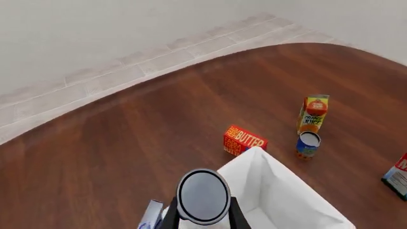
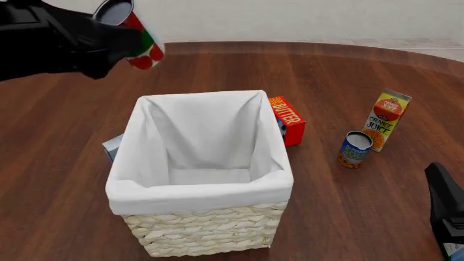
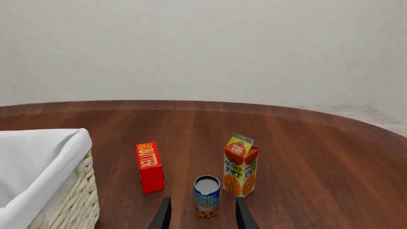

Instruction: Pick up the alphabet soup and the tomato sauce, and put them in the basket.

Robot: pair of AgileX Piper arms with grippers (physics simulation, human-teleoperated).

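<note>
The tomato sauce (image 2: 141,41), a red can with a green band, hangs tilted in the air beyond the basket's far left corner, with my left gripper (image 2: 123,39) shut on it. In the left wrist view its dark top (image 1: 203,194) sits between the fingers (image 1: 237,217). The cream wicker basket (image 2: 203,225) with white lining stands mid-table and holds nothing I can see. The blue alphabet soup (image 2: 355,149) stands upright right of the basket, beside the juice carton. My right gripper (image 3: 203,217) is open, short of the alphabet soup (image 3: 207,195).
A red butter box (image 2: 288,120) leans by the basket's far right corner. An orange juice carton (image 2: 388,119) stands just behind the soup. A pale blue box (image 2: 112,147) peeks out left of the basket. Another carton (image 1: 398,175) sits at the left wrist view's edge.
</note>
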